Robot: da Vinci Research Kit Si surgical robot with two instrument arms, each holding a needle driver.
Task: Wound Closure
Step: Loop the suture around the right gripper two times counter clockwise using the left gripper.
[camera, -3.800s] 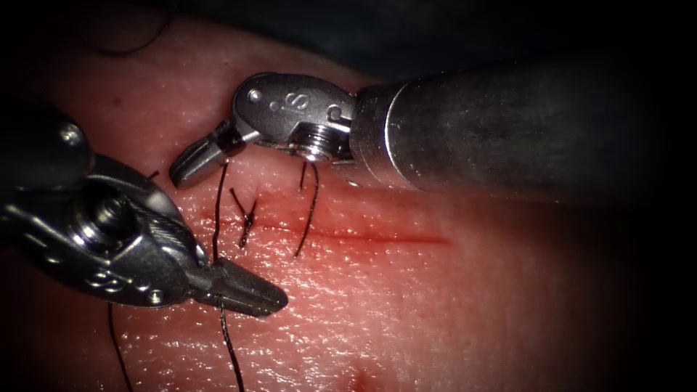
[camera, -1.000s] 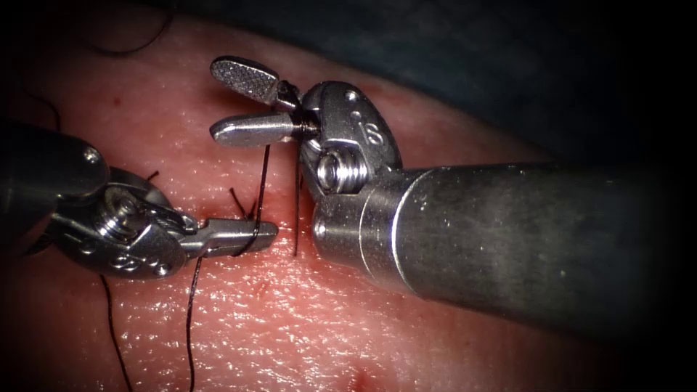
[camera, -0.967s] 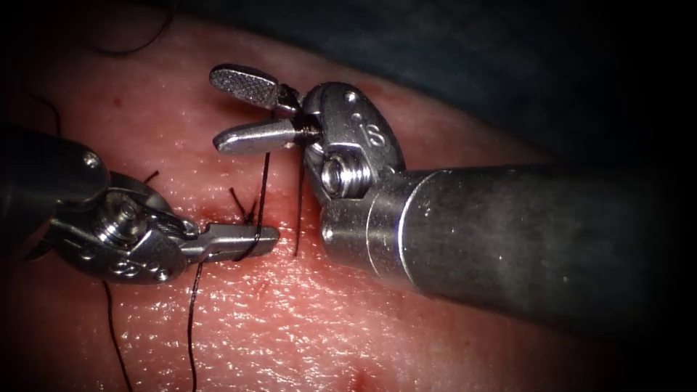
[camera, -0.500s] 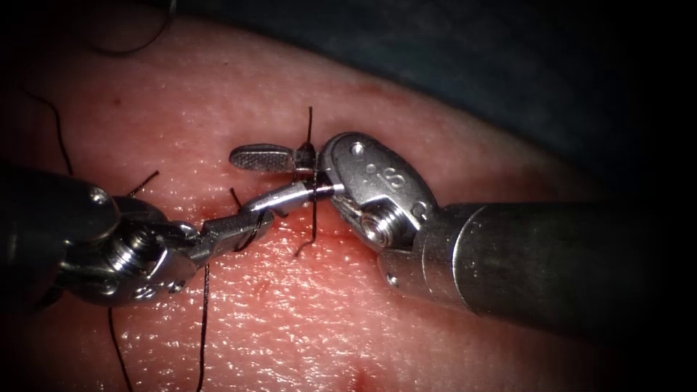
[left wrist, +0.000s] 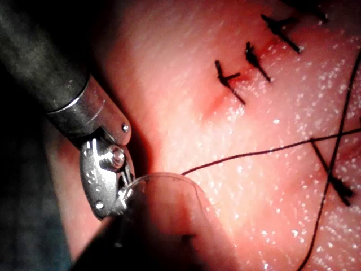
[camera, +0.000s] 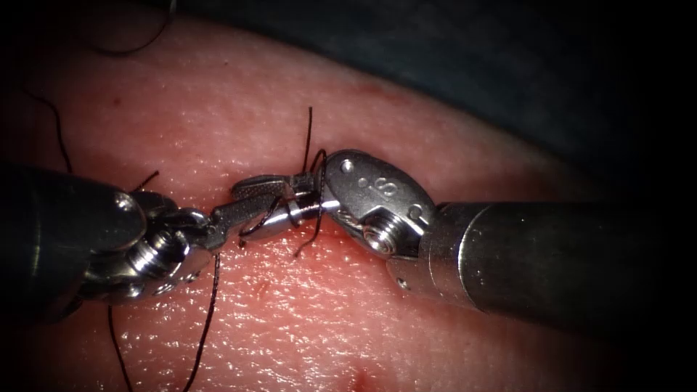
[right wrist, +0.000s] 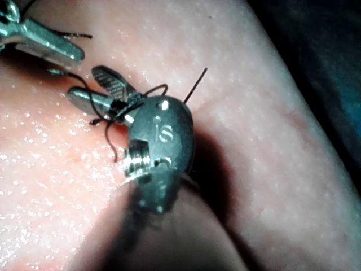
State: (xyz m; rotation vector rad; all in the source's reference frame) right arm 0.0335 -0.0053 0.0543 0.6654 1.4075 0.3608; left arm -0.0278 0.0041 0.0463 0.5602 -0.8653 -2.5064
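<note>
Left tool (camera: 243,210) clamped on thread (camera: 207,319), tip-to-tip with right tool (camera: 272,203) over cut; right tool's jaws slightly parted, short thread end (camera: 308,134) between them. Needle lying away from the tools.

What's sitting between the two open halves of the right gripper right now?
Thread loops between them, close to the hinge of the right gripper. It shows in the endoscope view and the right wrist view.

Left tool (camera: 243,210) closed, right tool (camera: 265,197) parted — tips meeting, nearly touching.
</note>
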